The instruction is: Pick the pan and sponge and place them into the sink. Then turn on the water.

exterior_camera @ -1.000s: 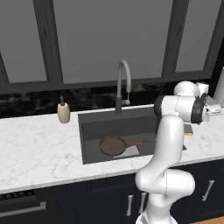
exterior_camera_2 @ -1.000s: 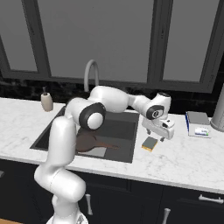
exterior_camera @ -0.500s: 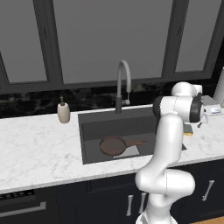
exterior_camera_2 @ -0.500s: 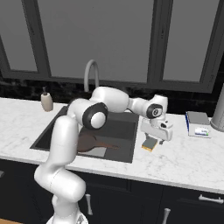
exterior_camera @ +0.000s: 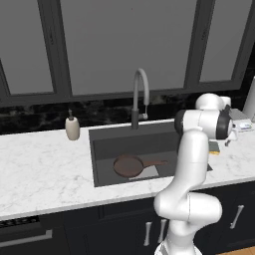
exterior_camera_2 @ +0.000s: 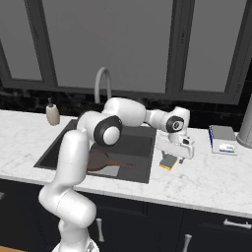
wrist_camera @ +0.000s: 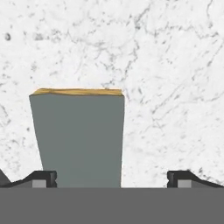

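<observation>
The pan [exterior_camera: 128, 166] lies in the sink [exterior_camera: 149, 144], its handle pointing right; in the right base view the arm partly hides the pan [exterior_camera_2: 101, 160]. The sponge [exterior_camera_2: 169, 162] sits on the marble counter just right of the sink [exterior_camera_2: 135, 153], and it also peeks out behind the arm [exterior_camera: 214, 147]. My gripper [exterior_camera_2: 175, 154] hangs open close above the sponge. In the hand view the sponge's grey-green top [wrist_camera: 78, 140] lies between the fingers, near the left fingertip [wrist_camera: 41, 178], with the gripper [wrist_camera: 111, 179] not touching it. No water runs from the faucet [exterior_camera: 140, 94].
A soap dispenser [exterior_camera: 72, 128] stands left of the sink. A blue-and-white flat box [exterior_camera_2: 222, 140] lies on the counter right of the sponge, with a tall grey cylinder [exterior_camera_2: 245, 127] behind it. Bare marble surrounds the sponge.
The hand has shifted a little left and down toward the sponge. The sponge and pan have stayed in place, and the jaws have stayed open.
</observation>
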Tool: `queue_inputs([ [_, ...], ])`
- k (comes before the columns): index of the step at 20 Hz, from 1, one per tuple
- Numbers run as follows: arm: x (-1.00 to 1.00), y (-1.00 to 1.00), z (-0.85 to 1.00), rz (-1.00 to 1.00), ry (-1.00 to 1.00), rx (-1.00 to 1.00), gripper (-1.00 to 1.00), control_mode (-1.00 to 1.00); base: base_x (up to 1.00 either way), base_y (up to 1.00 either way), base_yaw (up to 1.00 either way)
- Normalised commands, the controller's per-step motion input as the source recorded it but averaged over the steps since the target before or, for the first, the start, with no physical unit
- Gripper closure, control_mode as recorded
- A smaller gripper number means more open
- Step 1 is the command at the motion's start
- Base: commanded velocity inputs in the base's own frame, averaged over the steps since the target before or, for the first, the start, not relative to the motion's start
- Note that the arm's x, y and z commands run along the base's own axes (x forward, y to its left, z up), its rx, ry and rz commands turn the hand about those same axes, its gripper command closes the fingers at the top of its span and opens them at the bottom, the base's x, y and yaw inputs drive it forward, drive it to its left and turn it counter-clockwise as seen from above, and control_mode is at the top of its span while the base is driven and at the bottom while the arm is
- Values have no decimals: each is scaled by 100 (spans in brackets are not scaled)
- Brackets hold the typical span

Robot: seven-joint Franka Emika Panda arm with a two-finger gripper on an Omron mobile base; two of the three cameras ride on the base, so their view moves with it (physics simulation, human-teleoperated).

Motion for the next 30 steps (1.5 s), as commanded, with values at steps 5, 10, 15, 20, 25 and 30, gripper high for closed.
queue_inputs([
  [5,-3,7,0,11,-1,19,-100,-100,0,0,0],
  [10,5,15,-3,2,0,5,-100,-100,0,0,0],
  [15,1,16,0,0,0,0,-100,-100,0,0,0],
  [20,0,0,-8,0,-2,0,-100,-100,0,0,0],
  [25,0,0,-24,0,0,0,-100,-100,0,0,0],
  [30,0,0,-35,0,0,0,-100,-100,0,0,0],
])
